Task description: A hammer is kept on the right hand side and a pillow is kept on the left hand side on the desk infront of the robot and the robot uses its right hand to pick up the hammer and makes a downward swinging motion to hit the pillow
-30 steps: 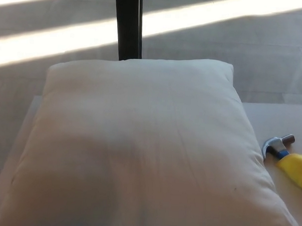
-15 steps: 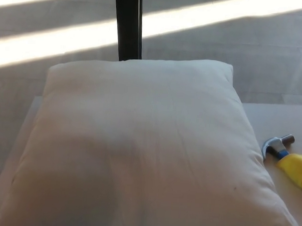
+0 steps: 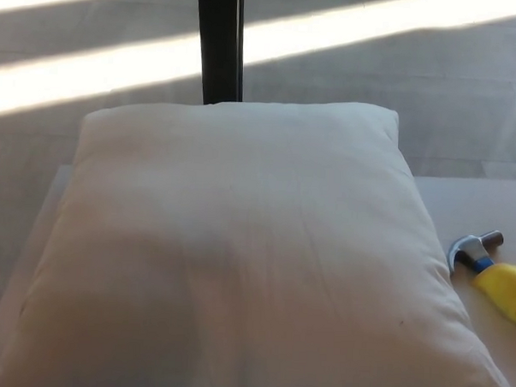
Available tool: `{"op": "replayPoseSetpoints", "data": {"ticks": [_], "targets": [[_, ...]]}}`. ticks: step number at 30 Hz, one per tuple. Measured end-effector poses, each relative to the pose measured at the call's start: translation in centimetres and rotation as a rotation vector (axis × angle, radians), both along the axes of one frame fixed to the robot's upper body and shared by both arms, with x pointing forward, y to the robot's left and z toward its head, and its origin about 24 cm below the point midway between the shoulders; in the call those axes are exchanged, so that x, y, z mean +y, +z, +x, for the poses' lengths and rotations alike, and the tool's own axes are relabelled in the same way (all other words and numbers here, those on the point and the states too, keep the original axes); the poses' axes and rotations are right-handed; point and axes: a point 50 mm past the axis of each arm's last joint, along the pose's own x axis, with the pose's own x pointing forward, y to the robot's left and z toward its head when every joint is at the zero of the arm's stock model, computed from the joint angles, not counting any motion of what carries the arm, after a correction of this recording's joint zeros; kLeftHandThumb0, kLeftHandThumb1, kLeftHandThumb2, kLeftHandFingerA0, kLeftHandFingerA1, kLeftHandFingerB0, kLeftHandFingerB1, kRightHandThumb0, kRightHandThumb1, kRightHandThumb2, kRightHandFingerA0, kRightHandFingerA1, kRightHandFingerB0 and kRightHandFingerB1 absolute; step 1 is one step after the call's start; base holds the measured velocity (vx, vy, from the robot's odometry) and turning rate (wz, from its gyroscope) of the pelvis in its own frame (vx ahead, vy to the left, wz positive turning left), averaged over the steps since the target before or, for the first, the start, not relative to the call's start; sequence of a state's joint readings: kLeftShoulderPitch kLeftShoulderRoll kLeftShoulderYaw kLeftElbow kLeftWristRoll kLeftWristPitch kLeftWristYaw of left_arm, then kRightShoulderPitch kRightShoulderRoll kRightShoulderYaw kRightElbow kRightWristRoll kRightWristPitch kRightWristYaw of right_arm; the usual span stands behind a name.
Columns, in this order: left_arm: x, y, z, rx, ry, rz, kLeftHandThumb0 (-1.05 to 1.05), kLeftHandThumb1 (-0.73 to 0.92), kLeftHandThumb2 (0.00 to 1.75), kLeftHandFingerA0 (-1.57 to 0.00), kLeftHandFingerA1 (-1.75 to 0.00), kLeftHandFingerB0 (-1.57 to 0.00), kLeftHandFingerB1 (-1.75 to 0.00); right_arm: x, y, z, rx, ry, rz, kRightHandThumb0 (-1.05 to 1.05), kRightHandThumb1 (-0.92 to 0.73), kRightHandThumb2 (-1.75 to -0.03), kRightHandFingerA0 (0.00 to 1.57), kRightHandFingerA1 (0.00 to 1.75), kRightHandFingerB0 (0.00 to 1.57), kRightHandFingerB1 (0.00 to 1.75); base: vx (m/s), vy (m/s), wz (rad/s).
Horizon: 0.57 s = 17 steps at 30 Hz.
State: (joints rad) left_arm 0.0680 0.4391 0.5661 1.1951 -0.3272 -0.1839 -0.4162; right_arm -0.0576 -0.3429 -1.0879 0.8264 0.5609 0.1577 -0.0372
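White pillow filling the desk, yellow-handled claw hammer just beside its right edge, neither robot hand visible

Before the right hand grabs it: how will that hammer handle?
The hammer looks stiff, and probably head-heavy given its metal head, so it may tip in a grasp. It lies flat on the desk, unlikely to roll. The yellow handle's grip texture isn't discernible.
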Motion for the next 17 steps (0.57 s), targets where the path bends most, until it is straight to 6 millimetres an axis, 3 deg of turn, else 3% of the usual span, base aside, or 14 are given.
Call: {"op": "replayPoseSetpoints", "data": {"ticks": [1,2,3,4,5,6,8,9,10,11,17], "targets": [[0.0,0.0,0.1,0.0,-0.003,0.002,-0.56,0.72,0.61,-0.66,-0.55,-0.54,-0.48,0.1,-0.1,0.0,0.0,0.0,0.003,-0.72,-0.74,-0.62,0.45,0.53,0.42,0.36,0.0,0.0,0.0],[0.0,0.1,0.3,-0.001,-0.005,0.004,-0.55,0.72,0.62,-0.67,-0.57,-0.54,-0.49,0.1,-0.1,0.0,0.002,0.006,0.004,-0.55,-0.65,-0.59,0.46,0.53,0.39,0.39,0.0,0.0,0.0],[0.0,0.1,0.3,0.0,-0.006,0.005,-0.55,0.71,0.62,-0.69,-0.57,-0.54,-0.49,0.2,-0.2,0.0,0.006,0.013,0.005,-0.5,-0.48,-0.8,0.41,0.6,0.35,0.5,0.0,0.0,0.0],[0.0,0.1,0.4,-0.001,-0.007,0.007,-0.55,0.71,0.62,-0.69,-0.57,-0.54,-0.49,0.3,-0.3,-0.1,0.021,0.045,0.002,-0.5,-0.48,-0.8,0.41,0.6,0.35,0.5,0.0,0.0,0.0],[0.0,0.1,0.5,-0.001,-0.007,0.008,-0.56,0.72,0.62,-0.69,-0.55,-0.54,-0.49,0.5,-0.4,-0.1,0.035,0.074,-0.001,-0.4,-0.56,-0.56,0.5,0.54,0.46,0.42,0.0,0.0,0.0],[0.0,0.1,0.5,0.001,-0.007,0.009,-0.57,0.71,0.62,-0.7,-0.56,-0.55,-0.49,0.7,-0.7,-0.1,0.057,0.111,-0.003,-0.4,-0.49,-0.54,0.57,0.57,0.53,0.44,0.0,0.0,0.0],[0.0,0.1,0.4,0.008,-0.008,0.01,-0.59,0.71,0.62,-0.7,-0.56,-0.55,-0.49,0.9,-1.1,-0.1,0.093,0.161,-0.003,-0.39,-0.49,-0.55,0.59,0.58,0.56,0.45,0.0,0.0,0.0],[0.0,0.0,0.4,0.011,-0.009,0.011,-0.59,0.71,0.61,-0.71,-0.55,-0.57,-0.48,1.1,-1.2,-0.1,0.107,0.18,-0.003,-0.47,-0.4,-0.75,0.55,0.65,0.48,0.55,0.0,0.0,0.0],[0.0,0.0,0.4,0.013,-0.009,0.011,-0.57,0.72,0.62,-0.7,-0.55,-0.55,-0.48,1.2,-1.3,-0.1,0.116,0.194,-0.002,-0.5,-0.4,-0.78,0.55,0.67,0.46,0.56,0.0,0.0,0.0],[0.0,0.0,0.5,0.014,-0.01,0.012,-0.57,0.71,0.61,-0.67,-0.57,-0.56,-0.51,1.2,-1.4,-0.1,0.121,0.203,-0.001,-0.57,-0.45,-0.81,0.54,0.65,0.33,0.51,0.0,0.0,0.0],[0.0,0.1,0.3,0.019,-0.016,0.017,-0.56,0.71,0.62,-0.69,-0.54,-0.58,-0.49,1.2,-1.3,-0.2,0.146,0.213,-0.013,-0.54,-0.47,-0.81,0.52,0.64,0.33,0.5,0.0,0.0,0.0]]}}
